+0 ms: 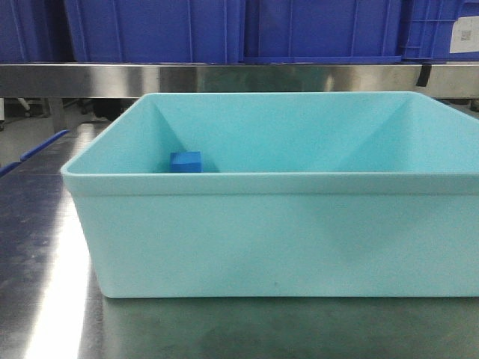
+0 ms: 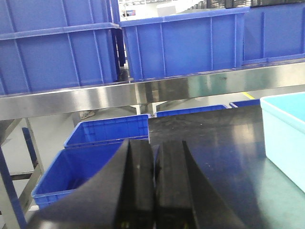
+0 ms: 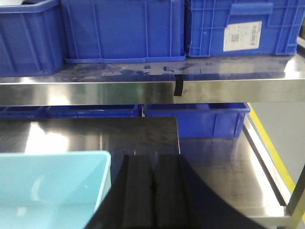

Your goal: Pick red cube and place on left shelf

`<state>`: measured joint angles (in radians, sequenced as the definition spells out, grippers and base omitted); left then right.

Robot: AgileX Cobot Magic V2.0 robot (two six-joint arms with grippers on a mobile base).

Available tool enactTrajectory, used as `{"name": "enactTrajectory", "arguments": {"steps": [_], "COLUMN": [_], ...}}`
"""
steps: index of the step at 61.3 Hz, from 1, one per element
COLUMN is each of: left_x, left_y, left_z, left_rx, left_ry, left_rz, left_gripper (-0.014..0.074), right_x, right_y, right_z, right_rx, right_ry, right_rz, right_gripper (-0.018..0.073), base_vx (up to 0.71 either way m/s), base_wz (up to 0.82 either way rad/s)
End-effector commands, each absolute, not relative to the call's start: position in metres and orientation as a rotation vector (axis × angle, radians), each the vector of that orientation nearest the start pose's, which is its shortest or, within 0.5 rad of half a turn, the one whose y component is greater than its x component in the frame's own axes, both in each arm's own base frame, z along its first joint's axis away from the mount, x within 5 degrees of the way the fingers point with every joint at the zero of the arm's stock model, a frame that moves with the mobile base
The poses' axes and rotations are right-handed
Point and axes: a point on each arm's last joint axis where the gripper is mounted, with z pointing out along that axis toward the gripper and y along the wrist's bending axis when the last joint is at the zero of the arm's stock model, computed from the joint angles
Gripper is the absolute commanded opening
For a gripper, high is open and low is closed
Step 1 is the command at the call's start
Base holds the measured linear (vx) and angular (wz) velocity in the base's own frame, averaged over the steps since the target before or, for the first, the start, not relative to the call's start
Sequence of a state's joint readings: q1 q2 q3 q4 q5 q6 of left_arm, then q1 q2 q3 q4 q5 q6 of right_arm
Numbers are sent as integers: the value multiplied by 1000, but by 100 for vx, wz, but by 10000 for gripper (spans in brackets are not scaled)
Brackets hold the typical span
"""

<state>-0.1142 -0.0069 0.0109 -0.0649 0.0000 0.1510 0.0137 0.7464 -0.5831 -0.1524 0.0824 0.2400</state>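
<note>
Listing red cube: whereabouts cannot be told. Blue cube (image 1: 185, 161) sits in far left corner of turquoise bin (image 1: 277, 232) on steel counter (image 1: 45, 247). Steel shelf (image 1: 224, 78) beyond carries blue crates (image 1: 150, 30). Left claw (image 2: 155, 145) and right claw (image 3: 152, 160) are fully closed, empty.

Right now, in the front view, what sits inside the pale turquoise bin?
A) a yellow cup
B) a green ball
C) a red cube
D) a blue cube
D: a small blue cube rests on the floor of the bin, at the far wall toward its left corner, and nothing else shows inside.
</note>
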Motion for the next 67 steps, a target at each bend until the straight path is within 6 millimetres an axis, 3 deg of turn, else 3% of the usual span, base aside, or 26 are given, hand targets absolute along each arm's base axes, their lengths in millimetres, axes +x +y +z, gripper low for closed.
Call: {"name": "enactTrajectory", "arguments": {"steps": [1,8,14,27,32,37,43,67], "left_x": [57,57,57,57,57,57,57,57], "left_y": [-6,-6,-6,-6,-6,-6,-6,-6], "left_z": [210,210,210,210,210,210,210,210], "left_rx": [144,144,144,144,144,144,144,144], "left_ry": [1427,1427,1427,1427,1427,1427,1427,1427], "left_rz": [-24,-24,-24,-24,-24,-24,-24,-24], "left_gripper": [106,106,106,106,106,106,106,106], "right_x": [187,222,244,274,278,281,284,287], "right_y": [7,28,58,122,142,159,171,181], "right_z": [361,369,368,341,328,316,305,280], "right_rx": [54,-12,-110,-306,-368,-417,-455,-470], "right_ry": [1693,1802,1882,2008,2042,2071,2102,2212], "right_rz": [98,145,206,299,322,337,343,341], "right_gripper": [57,57,57,77,176,419,636,614], "base_vx": [0,-1,-2,0,0,0,0,1], "base_wz": [0,-5,-9,0,0,0,0,6]}}
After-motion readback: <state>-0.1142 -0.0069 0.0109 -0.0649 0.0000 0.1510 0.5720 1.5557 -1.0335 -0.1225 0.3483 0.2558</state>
